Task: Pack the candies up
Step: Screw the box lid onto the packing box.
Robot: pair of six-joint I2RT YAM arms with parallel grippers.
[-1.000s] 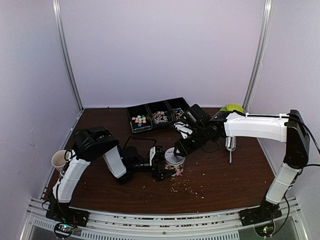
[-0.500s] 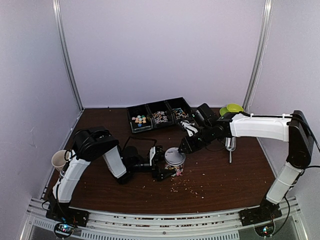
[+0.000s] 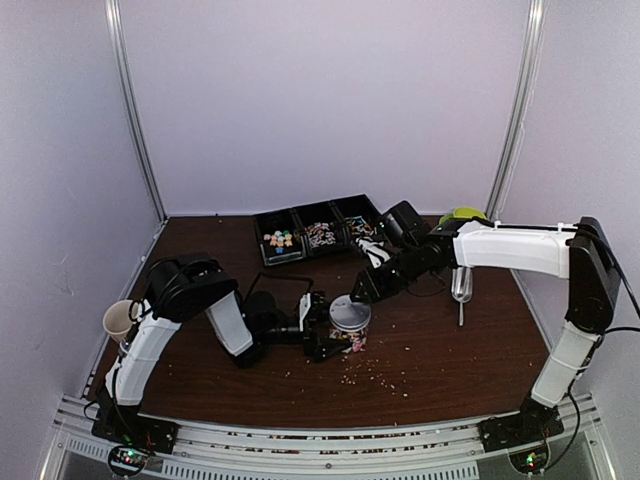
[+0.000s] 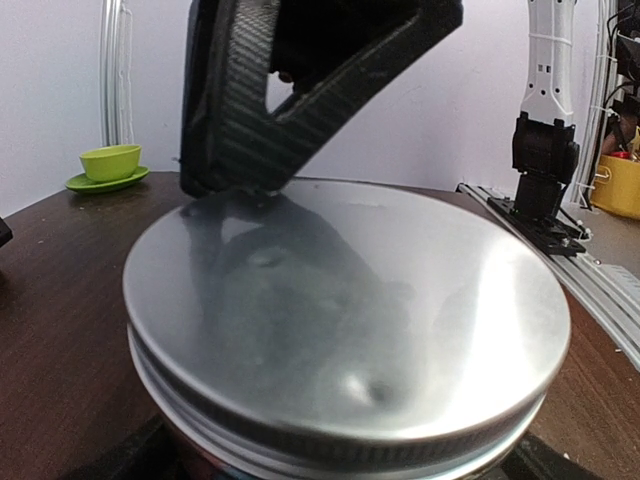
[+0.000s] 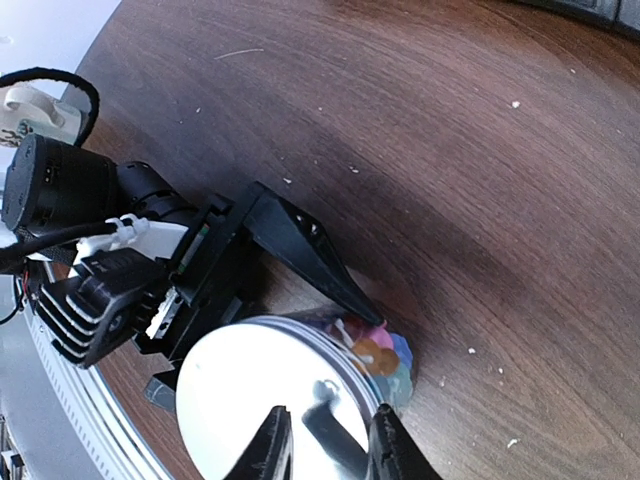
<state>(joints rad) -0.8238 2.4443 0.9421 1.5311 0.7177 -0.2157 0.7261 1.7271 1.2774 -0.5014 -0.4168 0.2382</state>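
“So, what does the scene hold?”

“Low in the middle of a dark brown wooden table, between my two arms, stands a clear glass jar. Chunky pastel pink, blue, yellow and green candies show through its side. A round silver metal lid sits on top. More sweets lie in a black three-compartment tray at the far edge. It has pastel pieces in the left compartment and thin white red-marked sticks in the middle one.”

“And your claws?”

“My left claw lies low on the table, spread wide and pressed to either side of the jar, clamped on it. My right claw reaches in from the right, angled down over the lid. Its two black fingers stand a little apart with nothing between them, tips at the lid's edge.”

“Anything else nearby?”

“Pale crumbs are scattered in front of the jar. A metal scoop lies to the right. A lime-green cup on a saucer sits at the far right corner, and a paper cup stands by my left arm.”
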